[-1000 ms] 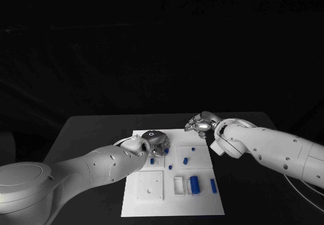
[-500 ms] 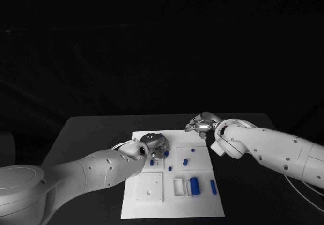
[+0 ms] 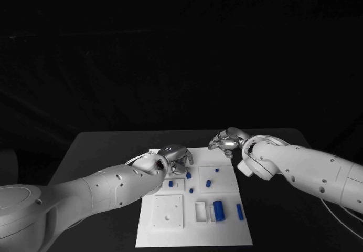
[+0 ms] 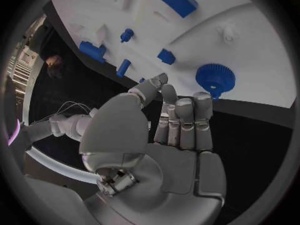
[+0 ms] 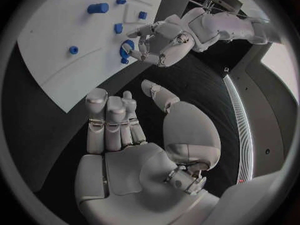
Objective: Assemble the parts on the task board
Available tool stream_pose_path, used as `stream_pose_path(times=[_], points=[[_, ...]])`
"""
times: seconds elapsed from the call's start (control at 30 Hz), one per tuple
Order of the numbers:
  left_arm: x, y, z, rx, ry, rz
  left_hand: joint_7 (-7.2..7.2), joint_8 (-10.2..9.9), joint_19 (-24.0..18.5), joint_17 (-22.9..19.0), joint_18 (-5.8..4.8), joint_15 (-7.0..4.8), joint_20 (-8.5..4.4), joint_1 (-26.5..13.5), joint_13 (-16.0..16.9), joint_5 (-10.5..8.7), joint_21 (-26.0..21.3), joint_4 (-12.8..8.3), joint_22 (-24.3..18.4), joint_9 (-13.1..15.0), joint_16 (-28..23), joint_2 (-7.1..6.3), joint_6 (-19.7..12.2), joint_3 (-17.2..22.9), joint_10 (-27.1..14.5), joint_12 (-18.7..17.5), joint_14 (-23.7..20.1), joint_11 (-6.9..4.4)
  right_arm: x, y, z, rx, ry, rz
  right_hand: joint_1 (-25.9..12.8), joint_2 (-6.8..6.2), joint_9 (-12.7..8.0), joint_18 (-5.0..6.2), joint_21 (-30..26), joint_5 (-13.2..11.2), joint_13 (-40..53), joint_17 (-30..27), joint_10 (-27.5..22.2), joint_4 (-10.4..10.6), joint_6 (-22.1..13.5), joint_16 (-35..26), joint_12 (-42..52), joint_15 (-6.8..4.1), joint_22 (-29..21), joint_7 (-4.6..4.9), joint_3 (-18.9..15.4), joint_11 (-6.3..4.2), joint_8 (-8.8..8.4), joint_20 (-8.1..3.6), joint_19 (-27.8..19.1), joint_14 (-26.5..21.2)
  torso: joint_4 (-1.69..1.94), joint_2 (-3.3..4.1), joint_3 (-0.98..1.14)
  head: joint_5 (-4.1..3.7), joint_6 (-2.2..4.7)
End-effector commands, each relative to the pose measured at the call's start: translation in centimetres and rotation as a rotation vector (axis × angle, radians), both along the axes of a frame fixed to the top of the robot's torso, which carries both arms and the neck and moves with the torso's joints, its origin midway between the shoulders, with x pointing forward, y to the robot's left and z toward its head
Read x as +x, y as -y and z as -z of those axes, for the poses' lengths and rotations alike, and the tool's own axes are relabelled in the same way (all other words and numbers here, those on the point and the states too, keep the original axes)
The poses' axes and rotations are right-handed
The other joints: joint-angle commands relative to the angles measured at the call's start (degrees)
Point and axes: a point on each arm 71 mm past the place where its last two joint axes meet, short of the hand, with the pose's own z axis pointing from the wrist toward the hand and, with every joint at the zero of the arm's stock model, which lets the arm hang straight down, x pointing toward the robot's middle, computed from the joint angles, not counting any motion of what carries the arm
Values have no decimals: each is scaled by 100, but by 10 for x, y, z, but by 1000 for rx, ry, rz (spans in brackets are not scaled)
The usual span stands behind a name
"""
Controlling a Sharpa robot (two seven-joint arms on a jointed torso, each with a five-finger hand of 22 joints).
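Note:
The white task board [image 3: 227, 231] lies in the middle of the table with several small blue parts on it. My left hand [image 3: 174, 157] hovers over the board's far left part, fingers curled and holding nothing. A blue gear [image 4: 215, 77] sits on the board just beyond its fingertips [image 4: 184, 105], apart from them. From the right wrist, the gear [image 5: 127, 50] lies under my left hand [image 5: 165, 37]. My right hand [image 3: 225, 140] hangs over the black table by the board's far right corner. Its fingers [image 5: 109, 122] are curled in and hold nothing.
A large blue cylinder [image 3: 219, 209] lies beside a white slotted block [image 3: 200, 209] near the board's front, with a slim blue pin [image 3: 239, 211] to its right. Small blue pegs [image 3: 207, 184] stand mid-board. A square white plate [image 3: 167, 210] lies front left.
My left hand has turned a little and shifted slightly over the board's far left part. The right hand has stayed in place.

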Motion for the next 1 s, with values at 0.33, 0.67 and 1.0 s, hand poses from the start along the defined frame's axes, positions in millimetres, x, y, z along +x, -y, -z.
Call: stream_pose_path(times=[0.33, 0.67, 1.0], points=[[0, -2, -4, -9, -20, -6, 18, -16, 46, -15, 105, -18, -498, -47, -13, 10, 30, 44, 104, -8, -6, -56, 5, -3, 50, 5, 27, 3, -1, -2, 0, -11, -2, -22, -8, -25, 9, 488, 40, 25, -10, 9, 19, 34, -6, 8, 40, -7, 105, 46, -7, 4, -11, -44, -10, 50, -7, 6, 1, 6, 18], [-1, 2, 5, 85, -92, -25, 107, -153, -77, -87, 76, 66, -436, -349, -64, -378, -41, 115, 79, -69, -137, -489, -229, -228, -114, -97, -106, 89, -2, -5, -2, -55, 40, -46, 85, -50, 14, 488, 44, -15, -14, 15, 14, -42, -3, 4, 46, -10, 107, 43, 20, 1, -13, -52, -17, 49, 4, 5, 2, -2, 12], [1, -2, 21, 153, -65, -61, 173, -242, -152, -124, 111, 129, -374, -645, -54, -738, -127, 223, 46, -103, -181, -778, -410, -509, -244, -85, -168, 154, -2, -8, -2, -52, 41, -52, 85, -50, 14, 488, 44, -19, -15, 15, 14, -41, -2, 4, 46, -10, 106, 44, 21, 1, -13, -52, -17, 49, -14, 10, -3, 12, -4]])
